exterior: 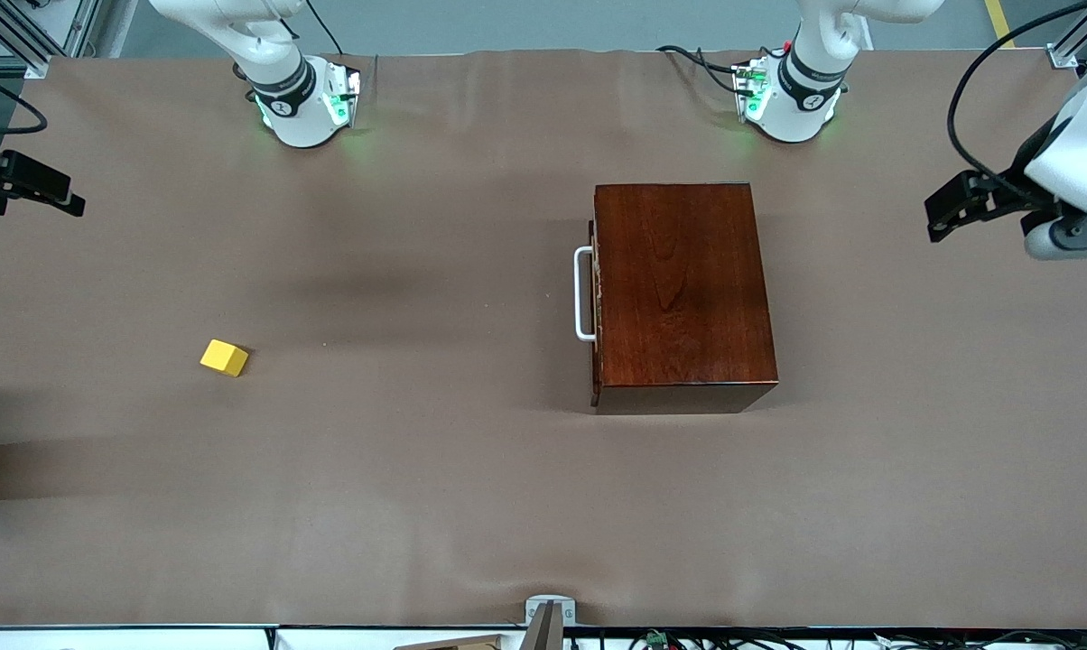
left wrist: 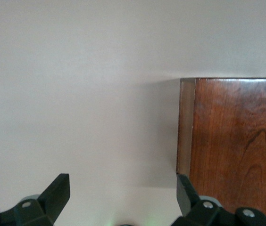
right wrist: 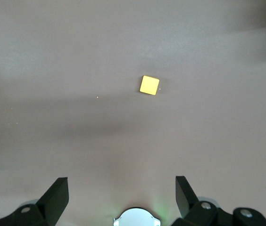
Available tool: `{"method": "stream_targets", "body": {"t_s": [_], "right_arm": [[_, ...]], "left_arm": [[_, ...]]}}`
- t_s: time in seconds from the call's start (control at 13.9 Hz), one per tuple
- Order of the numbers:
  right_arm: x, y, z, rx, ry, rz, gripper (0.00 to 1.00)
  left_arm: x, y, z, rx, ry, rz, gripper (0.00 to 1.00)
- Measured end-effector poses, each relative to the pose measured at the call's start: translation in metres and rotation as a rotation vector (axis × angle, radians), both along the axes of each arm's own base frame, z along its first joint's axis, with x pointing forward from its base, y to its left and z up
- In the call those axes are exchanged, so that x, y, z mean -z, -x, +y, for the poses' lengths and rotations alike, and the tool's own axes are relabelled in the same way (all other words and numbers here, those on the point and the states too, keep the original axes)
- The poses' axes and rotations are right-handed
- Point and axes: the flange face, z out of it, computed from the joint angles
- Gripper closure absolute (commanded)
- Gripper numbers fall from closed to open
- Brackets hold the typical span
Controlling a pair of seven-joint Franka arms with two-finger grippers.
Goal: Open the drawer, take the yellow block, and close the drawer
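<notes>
On the brown table (exterior: 417,506), toward the right arm's end: yellow block (exterior: 224,357), well apart from right gripper (right wrist: 122,194), fingers spread, empty. Drawer (exterior: 597,293) shut; left gripper (left wrist: 123,193) parted, empty, well apart from wooden box (exterior: 679,289).

The drawer (exterior: 598,298) sits shut in the wooden box (exterior: 679,289), so its interior is hidden; only its handle (exterior: 583,293) protrudes. In the left wrist view the picture's edge cuts off the box. The right tool (exterior: 24,185), well apart from the box, is cropped at the front view's edge, as is the left tool (exterior: 945,209).
</notes>
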Motion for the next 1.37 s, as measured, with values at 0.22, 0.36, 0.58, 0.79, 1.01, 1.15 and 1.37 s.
{"method": "stream_targets", "body": {"t_s": [0.22, 0.36, 0.58, 0.79, 1.01, 1.15, 1.37], "right_arm": [[0.0, 0.0, 0.001, -0.001, 0.0, 0.0, 0.0], [0.0, 0.0, 0.002, -0.005, 0.0, 0.0, 0.0], [0.0, 0.0, 0.004, -0.008, 0.0, 0.001, 0.0], [0.0, 0.0, 0.004, -0.008, 0.0, 0.003, 0.0], [0.0, 0.0, 0.004, -0.008, 0.0, 0.003, 0.0], [0.0, 0.0, 0.004, -0.008, 0.0, 0.003, 0.0], [0.0, 0.0, 0.003, -0.015, -0.001, 0.004, 0.0]], "left_arm": [[0.003, 0.027, 0.02, -0.006, 0.01, -0.005, 0.0], [0.005, 0.043, 0.027, -0.011, 0.006, -0.018, 0.0], [0.005, 0.05, 0.036, 0.004, -0.002, -0.043, 0.0], [0.007, 0.049, 0.042, -0.007, -0.002, -0.043, 0.0], [0.007, 0.051, 0.041, -0.007, -0.003, -0.035, 0.0], [0.003, 0.054, 0.048, -0.02, -0.004, -0.031, 0.0], [-0.005, 0.057, 0.075, -0.07, 0.002, -0.045, 0.0]]}}
